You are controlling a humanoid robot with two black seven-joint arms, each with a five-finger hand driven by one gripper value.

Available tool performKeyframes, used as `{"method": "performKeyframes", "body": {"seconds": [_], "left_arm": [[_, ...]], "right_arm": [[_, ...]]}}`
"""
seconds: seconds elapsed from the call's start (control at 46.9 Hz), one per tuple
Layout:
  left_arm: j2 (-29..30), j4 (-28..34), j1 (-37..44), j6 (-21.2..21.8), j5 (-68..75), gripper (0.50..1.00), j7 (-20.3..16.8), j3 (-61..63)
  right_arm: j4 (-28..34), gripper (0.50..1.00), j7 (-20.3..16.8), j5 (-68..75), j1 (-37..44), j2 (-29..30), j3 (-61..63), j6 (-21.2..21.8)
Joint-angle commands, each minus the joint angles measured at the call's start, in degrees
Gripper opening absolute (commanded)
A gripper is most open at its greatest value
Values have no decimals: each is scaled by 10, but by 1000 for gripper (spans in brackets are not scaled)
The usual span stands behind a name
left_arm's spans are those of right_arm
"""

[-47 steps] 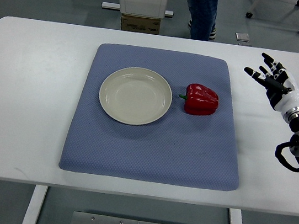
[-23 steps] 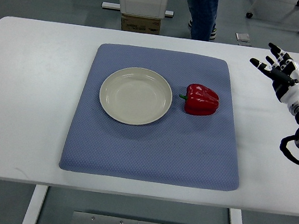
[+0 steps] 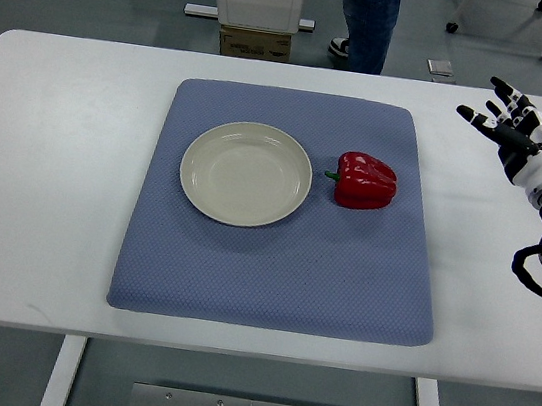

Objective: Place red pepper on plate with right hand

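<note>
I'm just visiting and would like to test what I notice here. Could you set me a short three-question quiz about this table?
1. True or false: the shiny red bell pepper already lies in the round cream plate.
2. Which holds both plate and pepper? A) quilted blue-grey mat B) bare white table C) a tray
3. Fill in: the robot's right hand, fingers spread, is over the table's far ____ corner.

Key:
1. False; it lies beside the plate, on the plate's right.
2. A
3. right; the hand holds nothing.
</note>
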Motion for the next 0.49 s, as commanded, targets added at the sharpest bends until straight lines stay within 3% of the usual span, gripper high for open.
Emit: {"method": "performKeyframes", "body": {"seconds": [0.0,0.192,0.469], "left_arm": [[0,0,0,0,0,1000,0,0],[0,0,0,0,0,1000,0,0],[0,0,0,0,0,1000,0,0]], "right_arm": [[1,1000,4,0,-1,1,0,0],[2,1000,5,-1,-1,1,-3,3],[5,1000,-4,-4,3,-11,-9,75]]}}
